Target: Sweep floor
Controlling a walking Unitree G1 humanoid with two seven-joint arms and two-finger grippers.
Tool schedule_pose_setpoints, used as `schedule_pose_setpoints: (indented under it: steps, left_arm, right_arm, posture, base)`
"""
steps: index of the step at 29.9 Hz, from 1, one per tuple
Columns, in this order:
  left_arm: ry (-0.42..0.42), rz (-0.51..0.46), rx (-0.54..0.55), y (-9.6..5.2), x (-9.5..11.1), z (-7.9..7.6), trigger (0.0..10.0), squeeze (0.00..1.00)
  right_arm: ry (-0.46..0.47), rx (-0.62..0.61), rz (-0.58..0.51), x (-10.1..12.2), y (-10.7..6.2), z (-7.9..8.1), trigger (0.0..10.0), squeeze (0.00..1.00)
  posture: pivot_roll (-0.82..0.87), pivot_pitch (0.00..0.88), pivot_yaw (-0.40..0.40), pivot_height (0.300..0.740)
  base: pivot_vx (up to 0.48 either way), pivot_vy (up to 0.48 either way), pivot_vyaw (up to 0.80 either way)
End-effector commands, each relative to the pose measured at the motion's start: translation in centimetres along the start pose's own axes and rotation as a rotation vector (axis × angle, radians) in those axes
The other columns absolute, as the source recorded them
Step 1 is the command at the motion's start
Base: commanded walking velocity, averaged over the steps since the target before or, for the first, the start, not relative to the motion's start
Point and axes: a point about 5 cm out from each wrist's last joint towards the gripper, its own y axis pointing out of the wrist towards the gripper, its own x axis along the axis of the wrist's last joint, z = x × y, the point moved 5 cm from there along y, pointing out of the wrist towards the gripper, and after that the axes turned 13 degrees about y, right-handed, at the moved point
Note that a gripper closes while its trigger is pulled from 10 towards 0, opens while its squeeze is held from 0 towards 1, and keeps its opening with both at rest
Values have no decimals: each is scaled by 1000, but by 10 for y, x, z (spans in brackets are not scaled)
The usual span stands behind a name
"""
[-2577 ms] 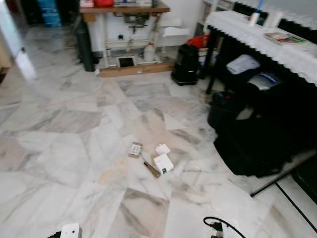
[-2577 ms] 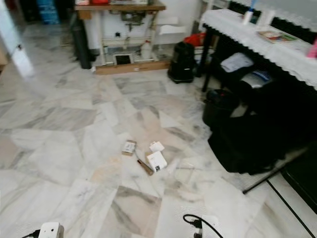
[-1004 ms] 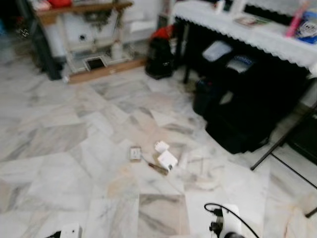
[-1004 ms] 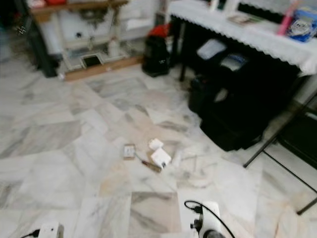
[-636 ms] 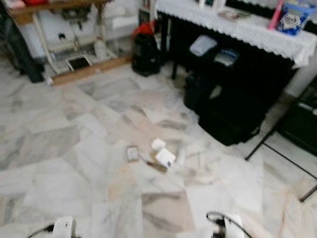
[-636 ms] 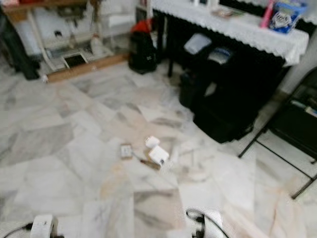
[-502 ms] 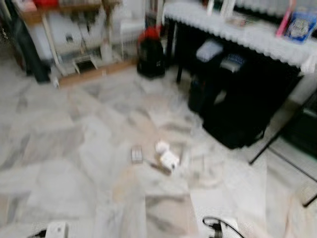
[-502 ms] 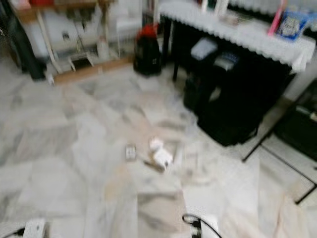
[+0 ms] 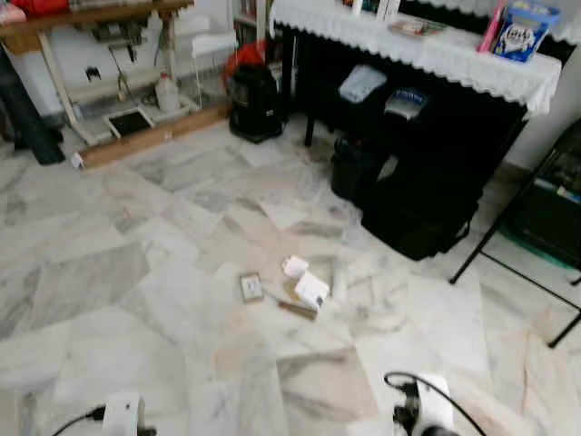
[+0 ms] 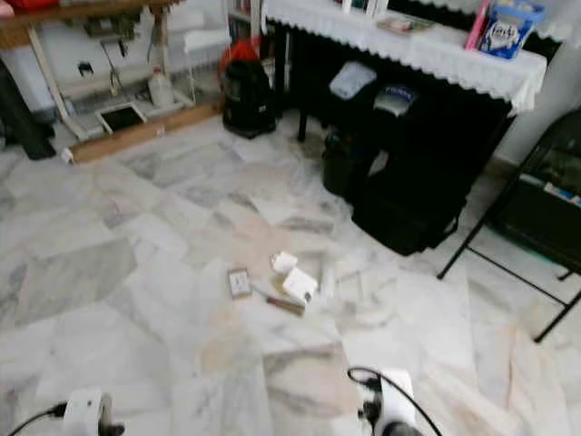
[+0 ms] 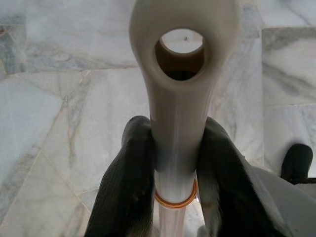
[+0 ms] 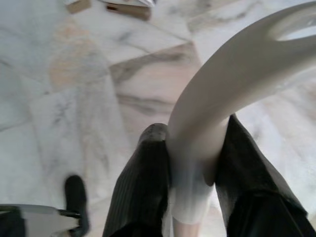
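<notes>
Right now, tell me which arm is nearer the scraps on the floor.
Right. The right arm sits just right of the scraps, on the robot's side; the left arm is farther off to their left.

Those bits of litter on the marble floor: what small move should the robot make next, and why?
Probably step forward toward the litter. It lies ahead on the marble floor, apart from both grippers, while the left gripper and right gripper each already clamp a white handle.

Grey-veined white marble floor [image 9: 109, 272], white lace tablecloth [image 9: 436, 50], cream handle [image 11: 180, 113] between black fingers [image 11: 128, 187].
</notes>
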Motion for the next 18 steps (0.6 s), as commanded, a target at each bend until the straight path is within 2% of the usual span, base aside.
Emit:
schedule_pose_setpoints:
  steps: [1,5,6,9,12,14,15,18]
  left_arm:
    - [12,23,-1,-2,-10,-1,10000,0]
    - [1,14,-2,-3,-12,1,10000,0]
    - [-3,11,-3,-3,-12,1,10000,0]
    - [-1,24,-1,-4,-15,2,10000,0]
    - [7,20,1,-4,-13,2,10000,0]
    - [12,19,2,-3,-12,1,10000,0]
    - [13,17,2,-2,-10,0,10000,0]
    - [19,6,-17,1,-3,-20,10000,0]
  right_arm:
    - [13,-9,33,-11,0,6,10000,0]
    - [10,7,38,-16,3,26,10000,0]
    - [9,16,40,-19,3,36,10000,0]
    - [7,25,44,-26,3,44,10000,0]
    - [0,37,47,-32,3,63,10000,0]
    - [-5,39,48,-33,3,68,10000,0]
    - [-8,42,48,-33,3,72,10000,0]
    - [-27,48,47,-34,3,85,10000,0]
  posture:
    - [-21,0,-27,740]
    - [-21,0,-27,740]
    - [-20,0,-29,740]
    - [-21,0,-28,740]
    - [-21,0,-31,740]
    - [-21,0,-31,740]
    - [-23,0,-33,740]
    - [-25,0,-33,740]
  base:
    - [0,0,0]
    - [0,0,0]
    - [0,0,0]
    - [0,0,0]
    - [0,0,0]
    - [0,0,0]
    - [0,0,0]
    - [0,0,0]
